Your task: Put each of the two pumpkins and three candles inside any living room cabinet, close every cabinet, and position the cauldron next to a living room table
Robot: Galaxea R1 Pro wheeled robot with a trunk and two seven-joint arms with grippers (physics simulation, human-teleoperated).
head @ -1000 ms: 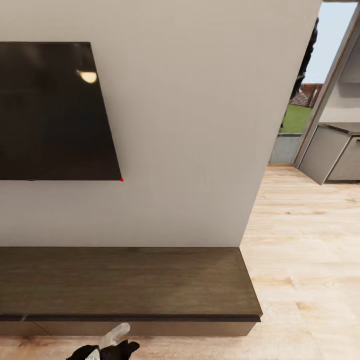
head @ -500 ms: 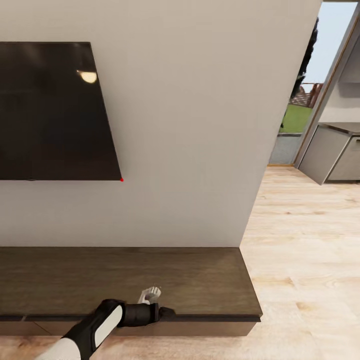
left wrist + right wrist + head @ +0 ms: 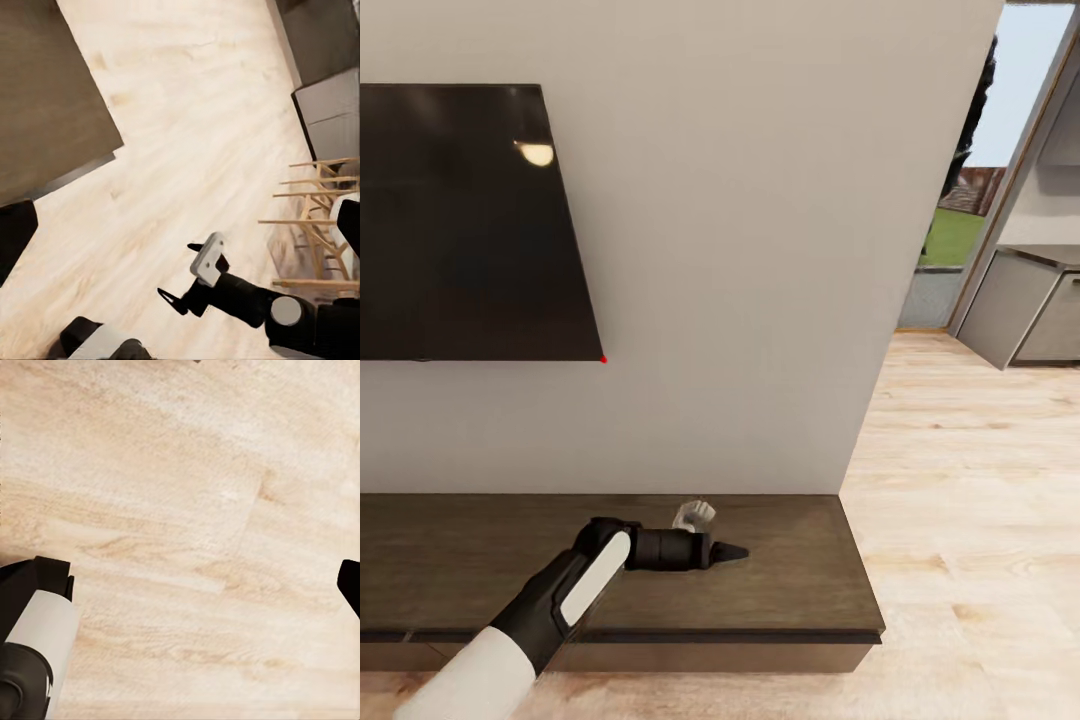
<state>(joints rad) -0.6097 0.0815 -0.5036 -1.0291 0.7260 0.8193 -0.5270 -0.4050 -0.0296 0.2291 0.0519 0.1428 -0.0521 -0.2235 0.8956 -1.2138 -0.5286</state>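
The left arm (image 3: 560, 600) was stretched across the top of the long, low dark-brown cabinet (image 3: 780, 590), which was set against the pale wall (image 3: 760, 250) beneath a wall-mounted black television (image 3: 460, 220). The left gripper (image 3: 725, 551) was held above the cabinet's top towards its right end, pointed at the open floor beyond. In the head view it was seen side-on, narrowed to a dark tip. In the left wrist view its two dark fingers (image 3: 15, 236) were seen at opposite edges of the frame, spread wide with nothing between them.

The cabinet's drawer fronts were seen flush beneath the top. Light wood flooring (image 3: 980, 520) was spread to the cabinet's right, with grey cupboards (image 3: 1020, 300) and a doorway onto greenery behind it.

From the left wrist camera, a corner of the cabinet (image 3: 45, 97) was caught beside the floor, wooden chairs (image 3: 315, 225) were seen farther off, and the right gripper (image 3: 180, 274) was seen low over the boards. In the right wrist view its fingers (image 3: 37, 577) were likewise parted, with bare flooring (image 3: 195, 510) behind them and nothing gripped.
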